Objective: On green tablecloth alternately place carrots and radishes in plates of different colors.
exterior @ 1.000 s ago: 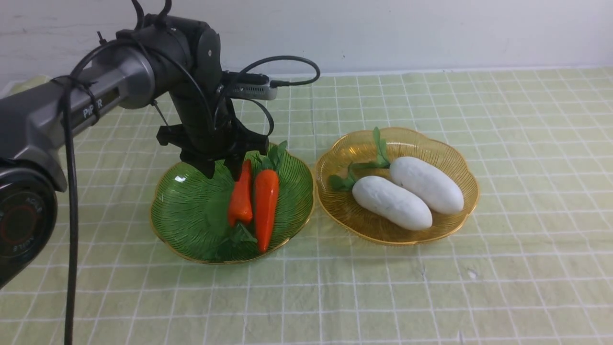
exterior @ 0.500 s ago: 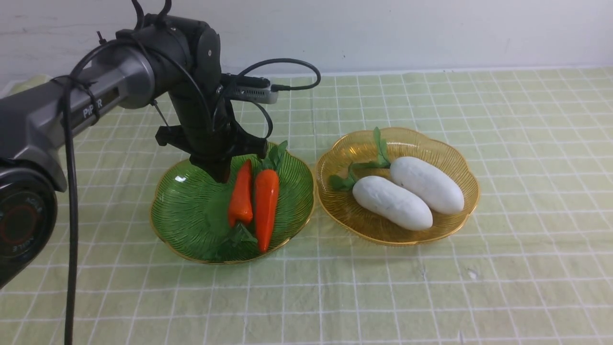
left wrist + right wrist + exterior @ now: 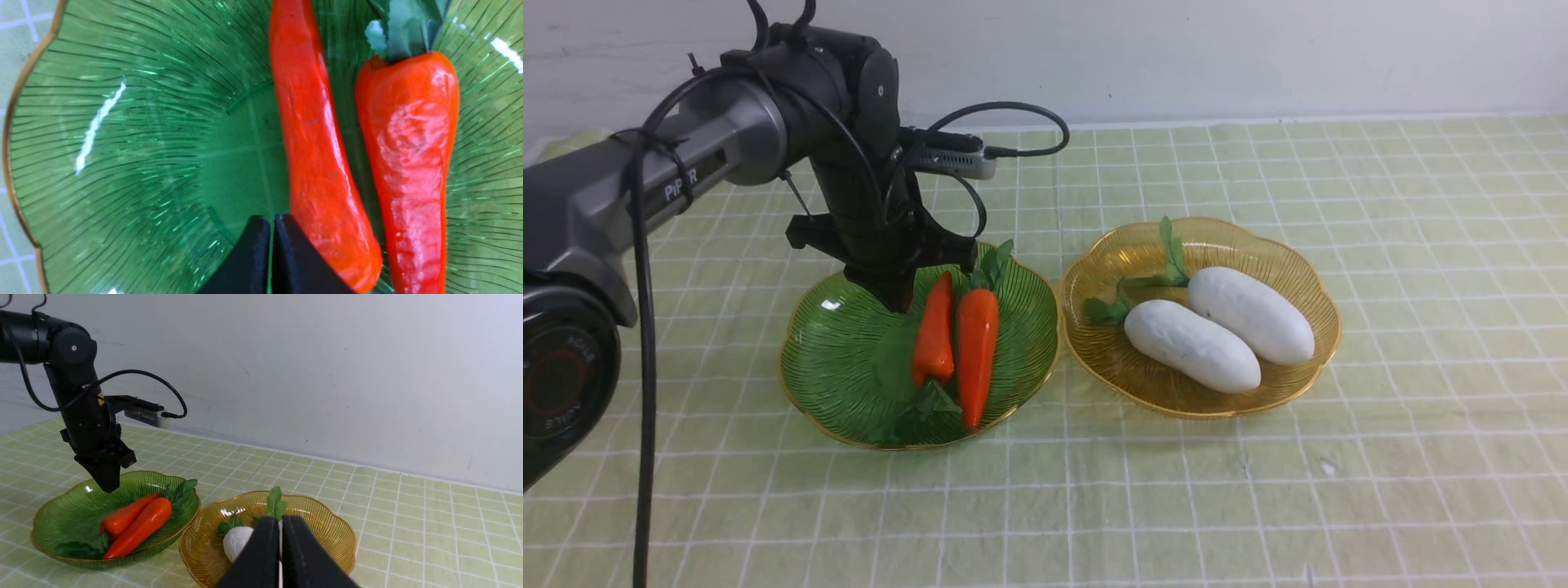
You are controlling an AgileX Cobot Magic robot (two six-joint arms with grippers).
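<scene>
- Left gripper (image 3: 271, 228) closed on nothing, hovering over the green plate (image 3: 841, 359), tips just beside the thinner carrot (image 3: 314, 163).
- Carrots (image 3: 956, 343) look light, stiff, glossy, probably slippery; grab mid-body, across the width.
- Radishes (image 3: 1221, 327) sit in the amber plate (image 3: 1307, 282), well apart from it.
- Right gripper (image 3: 280, 555) also closed, empty.

"PIPER" in white on left arm (image 3: 678, 184) link
</scene>
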